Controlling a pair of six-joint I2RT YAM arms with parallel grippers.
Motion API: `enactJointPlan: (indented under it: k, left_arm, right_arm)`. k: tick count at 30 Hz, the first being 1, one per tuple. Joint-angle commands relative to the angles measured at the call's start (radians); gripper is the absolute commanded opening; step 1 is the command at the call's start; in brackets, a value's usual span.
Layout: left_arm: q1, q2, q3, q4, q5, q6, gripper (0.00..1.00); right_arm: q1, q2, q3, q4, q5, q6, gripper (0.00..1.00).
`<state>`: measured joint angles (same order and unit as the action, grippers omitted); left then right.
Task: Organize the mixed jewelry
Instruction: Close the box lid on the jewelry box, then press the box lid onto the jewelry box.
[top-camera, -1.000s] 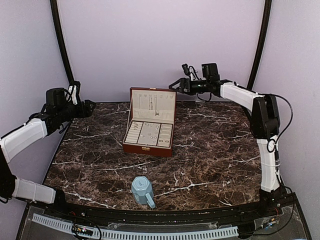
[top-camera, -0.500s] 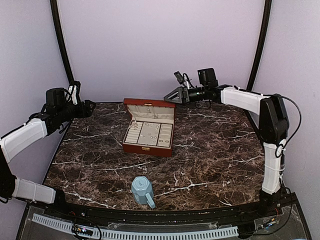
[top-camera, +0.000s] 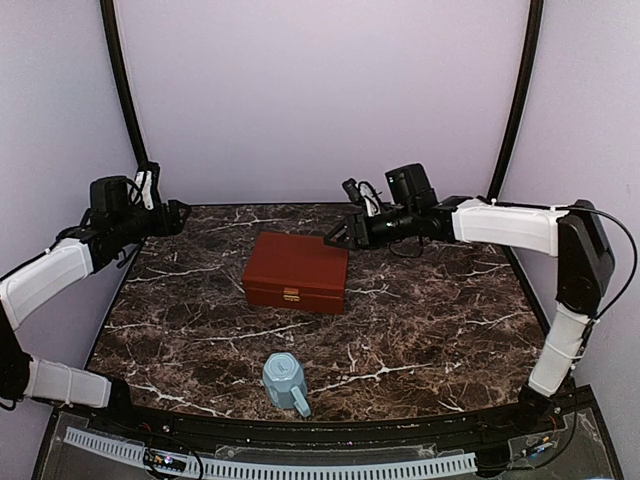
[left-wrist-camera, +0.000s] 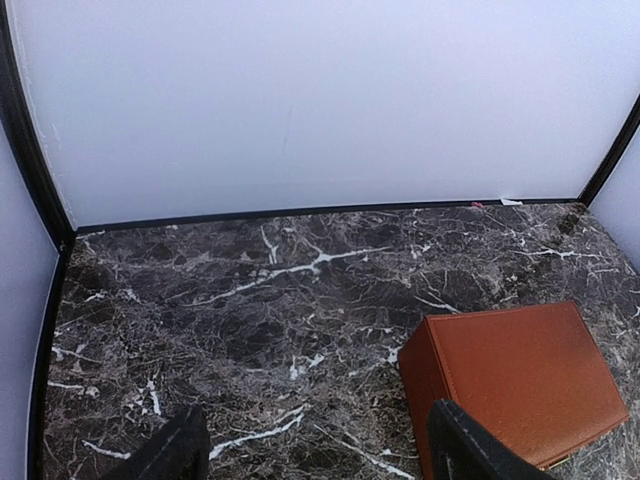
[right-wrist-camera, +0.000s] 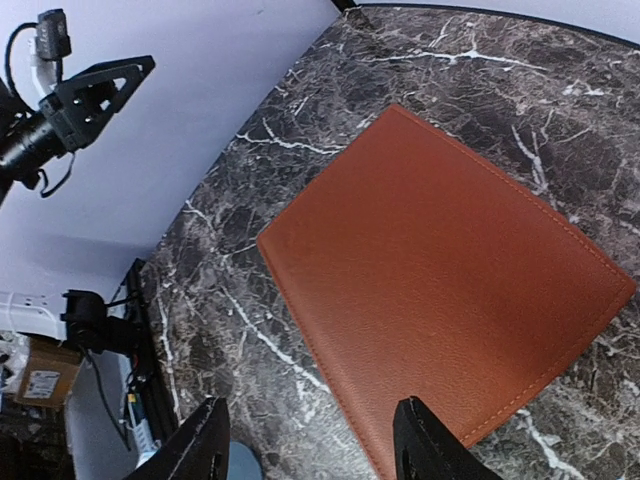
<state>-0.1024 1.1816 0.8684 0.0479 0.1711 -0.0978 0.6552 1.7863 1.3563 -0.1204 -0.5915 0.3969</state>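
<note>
The brown leather jewelry box (top-camera: 297, 270) lies in the middle of the marble table with its lid shut, so the mixed jewelry is hidden. My right gripper (top-camera: 338, 236) hovers just above the box's back right edge. In the right wrist view it (right-wrist-camera: 312, 430) is open with nothing between its fingers, and the lid (right-wrist-camera: 440, 280) fills the frame below. My left gripper (top-camera: 180, 215) hangs open and empty over the far left of the table. In the left wrist view it (left-wrist-camera: 315, 440) is well apart from the box (left-wrist-camera: 525, 375), which shows at lower right.
A light-blue faceted mug (top-camera: 286, 383) stands upside down near the front edge, and a sliver of it (right-wrist-camera: 241, 461) shows in the right wrist view. Purple walls and black corner poles (top-camera: 122, 90) close in the table at the back and sides.
The box lid has gone from standing upright to fully shut. My right gripper came down and forward with it, from behind the lid to just over it. The left arm has not moved.
</note>
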Motion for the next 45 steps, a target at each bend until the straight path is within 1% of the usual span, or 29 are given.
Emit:
enactJointPlan:
  k: [1,3,6,8,19,30,36,38,41,43,45]
  left_arm:
    - [0.007,-0.037,-0.016,0.013,-0.006,-0.003,0.77]
    - [0.007,-0.041,-0.017,0.012,-0.009,-0.003,0.78]
    - [0.007,-0.045,-0.02,0.01,-0.012,-0.007,0.78]
    - [0.007,-0.044,-0.02,0.01,-0.009,-0.008,0.78]
    - [0.007,-0.05,-0.021,0.012,-0.001,-0.013,0.77]
    - [0.007,-0.067,-0.026,0.01,-0.013,-0.011,0.77]
    - [0.007,-0.073,-0.027,0.008,-0.018,-0.012,0.77]
    - [0.007,-0.076,-0.027,0.006,-0.021,-0.013,0.77]
    - [0.007,-0.076,-0.021,0.0,-0.017,-0.028,0.78]
    - [0.007,-0.067,-0.01,-0.028,-0.029,-0.061,0.79]
    - [0.007,-0.066,-0.042,-0.035,-0.068,-0.134,0.79]
  right_arm:
    - [0.046,0.044,0.031,0.012,0.166,0.054,0.46]
    - [0.068,0.08,0.06,-0.011,0.174,0.052,0.39]
    - [0.098,0.122,0.1,-0.035,0.186,0.046,0.25]
    - [0.111,0.145,0.11,-0.03,0.184,0.053,0.22]
    - [0.129,0.232,0.113,-0.024,0.215,0.073,0.19]
    - [0.13,0.274,0.002,0.025,0.243,0.096,0.2]
    - [0.129,0.271,-0.049,0.044,0.255,0.104,0.2]
    - [0.129,0.252,-0.05,0.052,0.243,0.1,0.21]
    - [0.129,0.201,-0.027,0.056,0.242,0.088,0.26]
    - [0.129,0.155,-0.015,0.064,0.257,0.082,0.36]
    - [0.126,0.107,-0.019,0.08,0.28,0.075,0.5]
